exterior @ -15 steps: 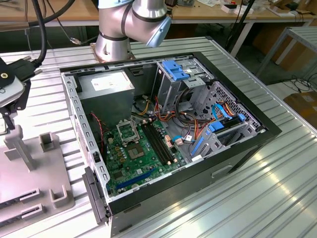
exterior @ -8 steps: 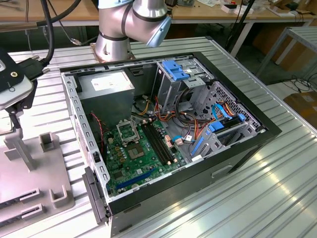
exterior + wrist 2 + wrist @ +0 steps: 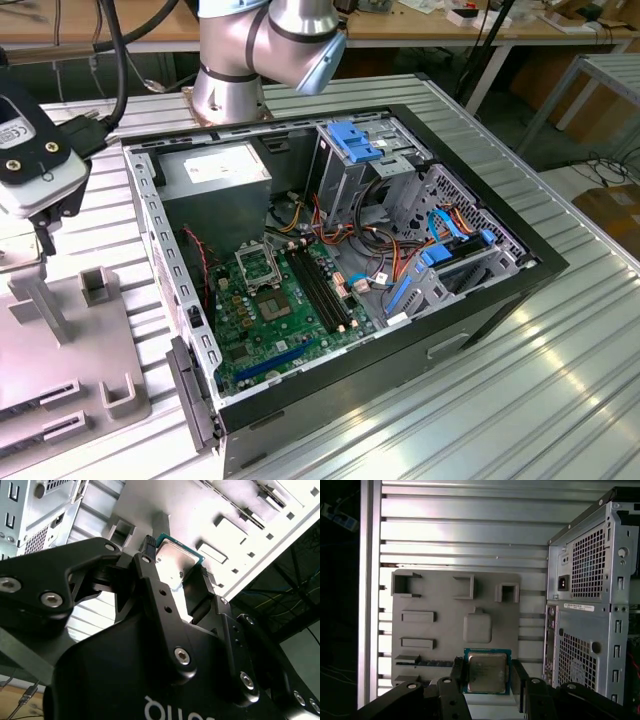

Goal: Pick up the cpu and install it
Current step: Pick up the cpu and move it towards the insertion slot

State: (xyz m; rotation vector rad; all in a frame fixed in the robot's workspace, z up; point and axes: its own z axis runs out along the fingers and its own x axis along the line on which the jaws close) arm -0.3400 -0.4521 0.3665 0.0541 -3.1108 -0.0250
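Nearest in both wrist views is the black end effector. It is pinched shut on the cpu, with one fingertip on each of two facing edges. So the cpu sits right between the fingertips, its grey metal top showing. Under the end effector lies the grey tray on the ribbed table, and the chip looks lifted off it. Off to one side of the end effector stands the open computer case, well apart. I think the grip is thin. A bump or a quick swing could make the chip slip, tilt or fall. A tilted chip could hurt the socket.
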